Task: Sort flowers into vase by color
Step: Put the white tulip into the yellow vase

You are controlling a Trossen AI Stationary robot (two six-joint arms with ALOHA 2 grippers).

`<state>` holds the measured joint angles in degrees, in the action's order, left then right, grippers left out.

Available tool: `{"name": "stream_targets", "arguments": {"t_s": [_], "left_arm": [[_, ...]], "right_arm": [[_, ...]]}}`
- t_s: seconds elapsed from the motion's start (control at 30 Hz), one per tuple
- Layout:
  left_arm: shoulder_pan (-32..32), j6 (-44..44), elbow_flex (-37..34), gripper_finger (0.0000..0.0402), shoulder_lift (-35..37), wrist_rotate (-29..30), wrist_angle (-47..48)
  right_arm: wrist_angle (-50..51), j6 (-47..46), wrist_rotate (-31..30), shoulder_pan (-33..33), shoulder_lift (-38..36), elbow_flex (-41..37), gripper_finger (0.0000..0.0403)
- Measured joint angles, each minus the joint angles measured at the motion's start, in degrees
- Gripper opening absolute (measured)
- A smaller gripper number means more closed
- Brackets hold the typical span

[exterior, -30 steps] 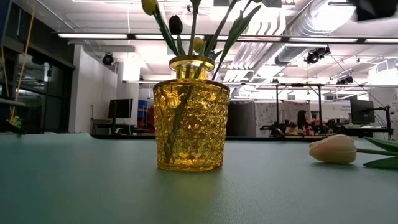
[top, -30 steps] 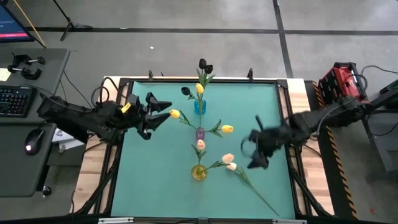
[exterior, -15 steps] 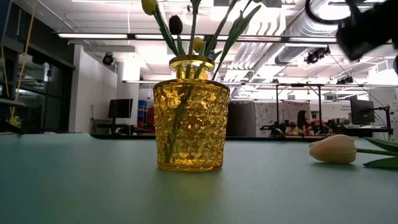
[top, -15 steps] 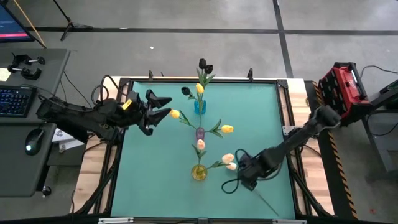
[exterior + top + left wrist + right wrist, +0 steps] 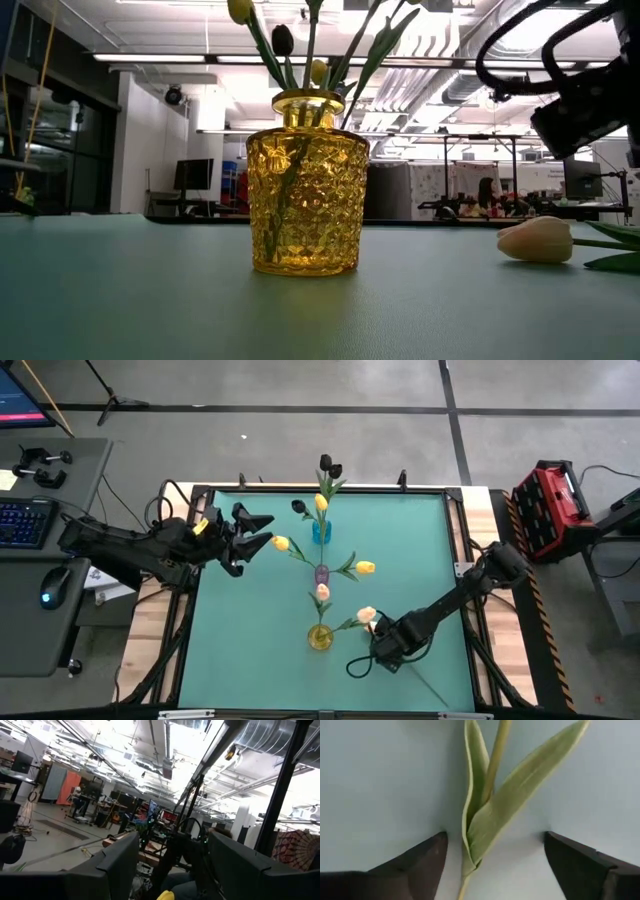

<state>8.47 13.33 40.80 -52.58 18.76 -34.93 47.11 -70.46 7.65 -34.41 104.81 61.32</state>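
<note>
A pale peach-white tulip (image 5: 372, 627) lies flat on the table, its long stem (image 5: 425, 685) running toward the near right corner. My right gripper (image 5: 386, 650) hangs low over that stem. In the right wrist view it is open (image 5: 492, 862), with one finger on each side of the stem and leaves (image 5: 485, 820), apart from them. My left gripper (image 5: 258, 532) is open near the table's left edge, just left of a yellow tulip head (image 5: 281, 543). That head shows just beyond the tip of one finger. Other tulips stand in the three vases.
A blue vase (image 5: 321, 532), a purple vase (image 5: 321, 574) and a yellow glass vase (image 5: 319, 638) (image 5: 307, 185) stand in a line down the table's middle. A yellow tulip (image 5: 365, 567) and peach tulips (image 5: 366, 614) lean out to the right. Bare green mat lies on both sides.
My right gripper has travelled from the right middle of the table toward the near edge and leftward, coming down over the lying tulip's stem. In the low view the arm has dropped into the upper right. The flowers have stayed in place.
</note>
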Motion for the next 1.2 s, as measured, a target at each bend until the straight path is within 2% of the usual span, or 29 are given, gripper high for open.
{"name": "stream_targets", "arguments": {"t_s": [0.07, 0.13, 0.23, 0.3, 0.37, 0.5, 0.63, 0.73, 0.9, 0.97, 1.07, 1.13, 1.2], "left_arm": [[0.0, 0.0, 0.0, 0.0227, 0.0, 0.0, -0.1], [0.0, 0.0, 0.0, 0.0227, 0.1, 0.0, -0.1], [0.0, -0.6, 0.0, 0.0227, 0.2, 1.2, -0.2], [0.0, -2.0, 0.0, 0.0227, 0.2, 3.6, -0.1], [0.0, -3.1, 0.0, 0.0227, 0.4, 6.0, 0.0], [0.0, -4.7, 0.0, 0.0227, 0.7, 8.4, -0.9], [0.0, -5.6, 0.0, 0.0227, 1.3, 8.7, -1.2], [0.0, -5.6, 0.0, 0.0227, 1.3, 8.9, -1.2], [0.0, -5.7, 0.0, 0.0227, 1.5, 9.0, -1.2], [0.0, -5.6, 0.0, 0.0227, 1.5, 9.1, -1.1], [0.0, -5.5, 0.0, 0.0227, 1.5, 9.1, -1.2], [0.0, -5.5, 0.0, 0.0227, 1.5, 9.1, -1.1], [0.0, -5.5, 0.0, 0.0227, 1.5, 9.1, -1.1]], "right_arm": [[-0.3, 0.0, -0.2, 0.0, 0.2, 0.0, 0.0292], [-0.3, 1.1, -0.5, 0.0, 0.2, 0.0, 0.0246], [1.2, 4.0, -0.8, 0.0, -0.3, -0.1, 0.0147], [3.1, 5.8, -1.0, -0.1, -1.1, -0.2, 0.0065], [5.6, 7.2, -1.4, -0.1, -2.3, -0.5, 0.0019], [10.3, 7.2, -2.7, -0.1, -8.2, -0.5, 0.0019], [13.4, 3.1, -11.0, 0.3, -17.4, -0.4, 0.0006], [14.0, -1.1, -21.3, 1.1, -25.4, -0.4, 0.0003], [11.8, -3.2, -45.6, 1.4, -38.9, -0.4, 0.0002], [8.0, 0.7, -54.1, 1.4, -43.4, -0.4, 0.0001], [-2.3, 12.5, -64.2, 1.4, -48.2, -0.3, 0.0001], [-11.3, 22.1, -67.8, 1.7, -49.6, -0.3, 0.0001], [-20.8, 31.6, -67.1, 2.4, -49.6, -0.3, 0.0001]]}}
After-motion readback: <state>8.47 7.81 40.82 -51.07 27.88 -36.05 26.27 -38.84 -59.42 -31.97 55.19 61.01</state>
